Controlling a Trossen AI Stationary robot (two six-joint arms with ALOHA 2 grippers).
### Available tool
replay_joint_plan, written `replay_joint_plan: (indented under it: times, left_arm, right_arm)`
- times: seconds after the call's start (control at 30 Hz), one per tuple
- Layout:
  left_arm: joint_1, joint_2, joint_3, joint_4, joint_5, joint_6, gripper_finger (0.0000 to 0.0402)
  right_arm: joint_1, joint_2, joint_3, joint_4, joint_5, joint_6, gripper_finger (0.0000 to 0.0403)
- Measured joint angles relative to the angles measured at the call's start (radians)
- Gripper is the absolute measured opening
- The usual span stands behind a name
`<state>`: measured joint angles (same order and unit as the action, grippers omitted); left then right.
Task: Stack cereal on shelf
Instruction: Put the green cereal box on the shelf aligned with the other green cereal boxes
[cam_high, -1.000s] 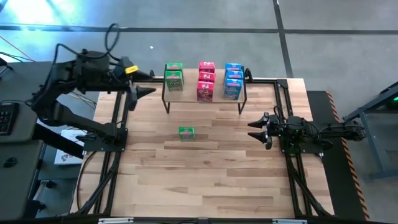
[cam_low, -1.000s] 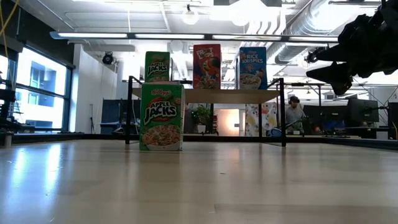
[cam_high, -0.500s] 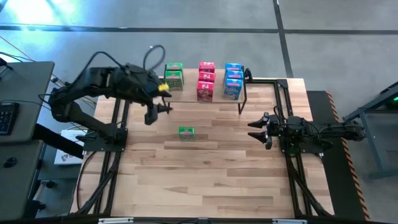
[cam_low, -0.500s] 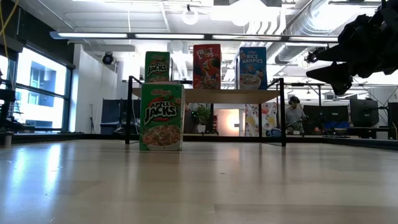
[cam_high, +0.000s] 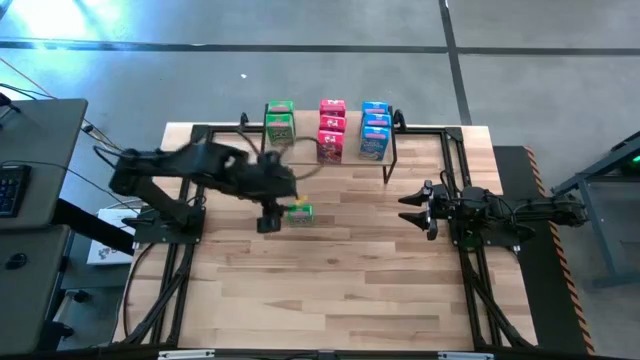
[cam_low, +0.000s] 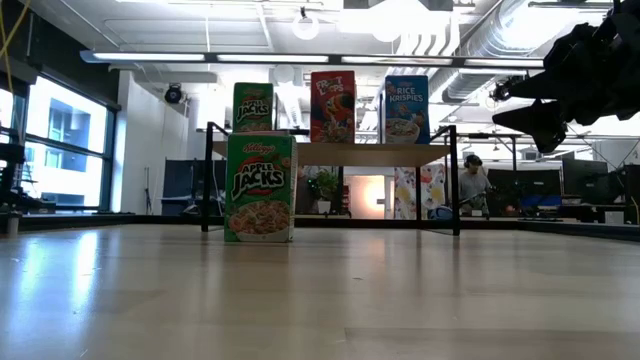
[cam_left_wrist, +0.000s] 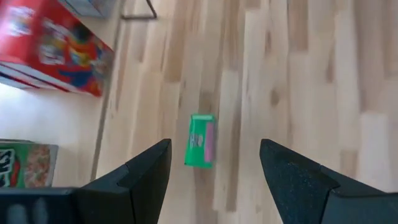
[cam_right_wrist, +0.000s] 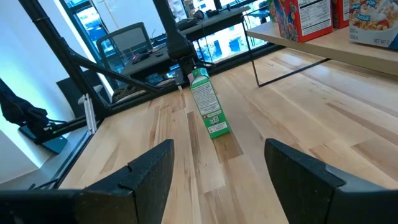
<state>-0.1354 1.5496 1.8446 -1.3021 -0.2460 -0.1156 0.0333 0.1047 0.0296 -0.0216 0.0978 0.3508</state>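
One green cereal box (cam_high: 299, 213) stands upright on its bottom end on the table, in front of the shelf (cam_high: 392, 150); it also shows in the low view (cam_low: 260, 187). My left gripper (cam_high: 270, 221) hovers open just to the left of and above this box (cam_left_wrist: 201, 140), pointing steeply down, touching nothing. The shelf's wooden top (cam_low: 340, 153) carries rows of green (cam_high: 280, 122), red (cam_high: 331, 130) and blue (cam_high: 375, 130) boxes. My right gripper (cam_high: 408, 208) rests open and level at the table's right side, facing the green box (cam_right_wrist: 208, 112).
Black metal frames (cam_high: 190, 200) run along the table's left and right sides. The near half of the tabletop (cam_high: 330, 290) is bare wood. Beyond the table, the low view shows a room with a seated person (cam_low: 470, 180).
My left gripper has swung from the table's far left corner toward the middle and down, tipping steeply downward, and now stands over the green box on the table. Its fingers have stayed open. The box has not moved.
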Motion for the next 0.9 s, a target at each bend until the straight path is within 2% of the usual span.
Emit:
replay_joint_plan:
  times: [0.4, 0.7, 0.9]
  left_arm:
    - [0.005, 0.196, 0.000, -0.070, 0.000, 0.126, 0.0237]
    - [0.033, 0.245, 0.000, -0.036, 0.007, 0.128, 0.0237]
    - [0.082, 0.246, -0.019, -0.006, 0.067, 0.130, 0.0237]
  right_arm:
    - [0.000, 0.000, 0.000, 0.000, 0.000, 0.000, 0.0244]
    - [0.000, 0.000, 0.000, 0.000, 0.000, 0.000, 0.0244]
    - [0.000, 0.000, 0.000, 0.000, 0.000, 0.000, 0.0244]
